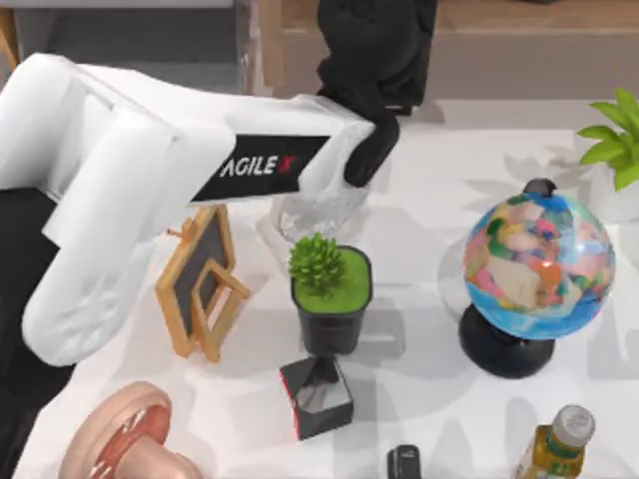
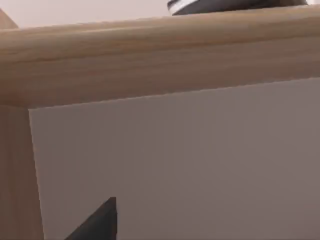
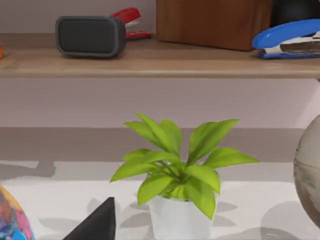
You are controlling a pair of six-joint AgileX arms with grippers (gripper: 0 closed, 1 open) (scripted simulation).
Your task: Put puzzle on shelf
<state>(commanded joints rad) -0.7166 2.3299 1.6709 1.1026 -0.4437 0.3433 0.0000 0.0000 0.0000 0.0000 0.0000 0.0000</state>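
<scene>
**Wood edge dead ahead, can't find the puzzle**

Light-brown wooden shelf board (image 2: 160, 55) sits right in front of the left gripper (image 1: 377, 45), really close. Its wooden upright (image 2: 17, 170) and taupe back panel (image 2: 190, 160) are just past the gripper tip. The white left arm reaches across the table to the back edge. The board's long axis runs crosswise to the way the gripper points, so there's plenty of room along it.

I honestly can't tell if the left gripper is open or clamped on something. I can't tell where the puzzle cube is either. My guess is it's riding in that gripper. If so, the next move comes down to the cube being above the board's top face, not level with the panel.

The right gripper (image 3: 97, 222) is parked facing a leafy green plant in a white pot (image 3: 175, 180), open or closed I can't tell. The left arm is clearly the nearer one.
</scene>
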